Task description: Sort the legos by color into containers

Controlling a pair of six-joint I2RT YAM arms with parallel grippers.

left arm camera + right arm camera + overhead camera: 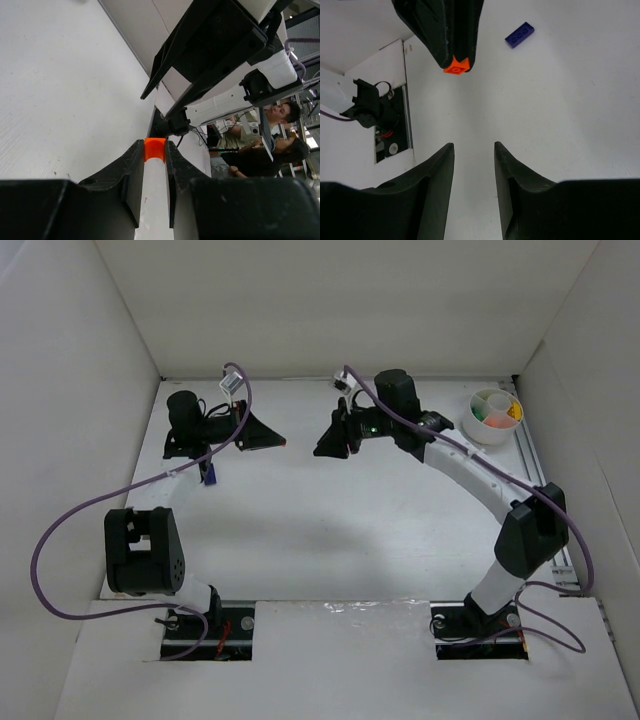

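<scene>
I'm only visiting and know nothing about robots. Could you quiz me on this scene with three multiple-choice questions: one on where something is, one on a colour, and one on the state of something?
1. Where on the table does the white divided cup stand?
A) beside the left arm's base
B) in the far right corner
C) between the two grippers

2. What colour is the brick in the left gripper?
A) green
B) yellow
C) orange

3. How is the right gripper?
A) open and empty
B) shut on a blue brick
C) shut on the cup

Answers:
1 B: the top view shows the cup at the far right, away from both grippers.
2 C: both wrist views show an orange brick pinched at the tip of the left gripper.
3 A: the right wrist view shows a bare gap between the right gripper's jaws.
</scene>
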